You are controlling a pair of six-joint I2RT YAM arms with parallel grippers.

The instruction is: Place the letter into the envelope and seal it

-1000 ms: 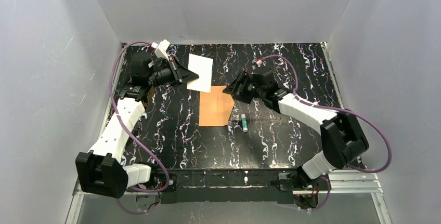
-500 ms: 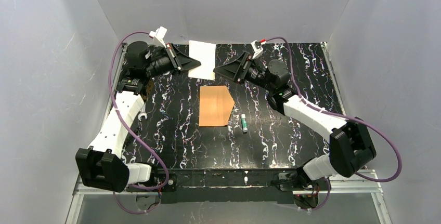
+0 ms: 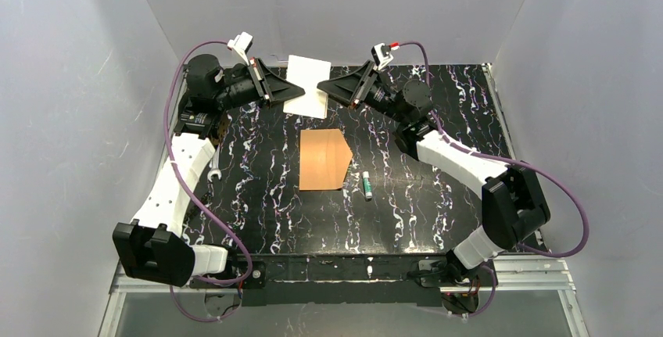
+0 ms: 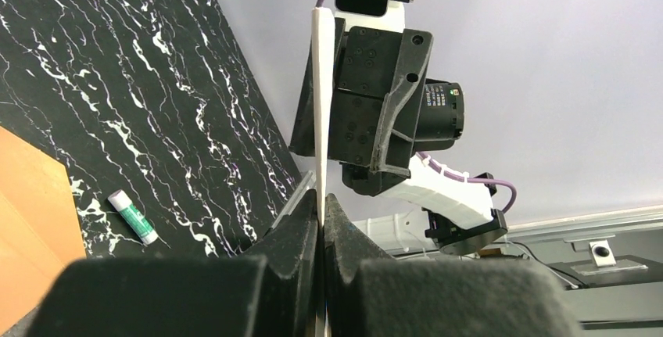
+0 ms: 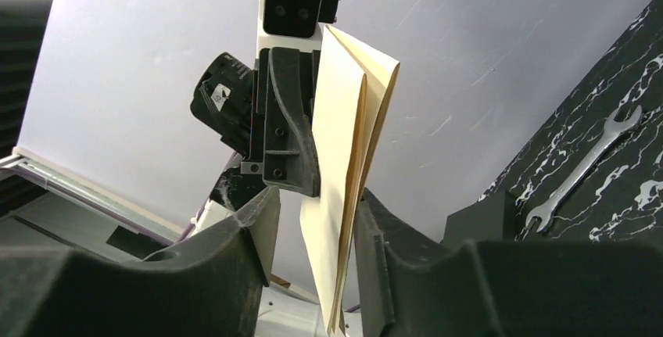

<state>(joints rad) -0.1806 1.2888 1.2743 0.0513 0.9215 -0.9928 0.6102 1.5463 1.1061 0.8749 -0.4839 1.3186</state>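
Note:
The letter point(image 3: 306, 96) hangs upright in the air above the table's back middle, pale with a brown inner side. My left gripper point(image 3: 299, 92) is shut on its left edge; it shows edge-on in the left wrist view point(image 4: 319, 118), pinched between the fingers point(image 4: 321, 212). My right gripper point(image 3: 321, 88) is open, with one finger on each side of the letter's right edge point(image 5: 344, 165). The sheet lies close to the right finger point(image 5: 371, 220). The orange envelope point(image 3: 322, 159) lies flat on the table centre, flap pointing right.
A green-and-white glue stick point(image 3: 367, 186) lies right of the envelope. A wrench point(image 3: 215, 171) lies at the table's left side and shows in the right wrist view point(image 5: 586, 169). White walls surround the black marbled table point(image 3: 438, 220).
My left gripper lifted the letter up and back off the table. My right arm swung up and left from near the envelope, and its open fingers now straddle the letter's right edge.

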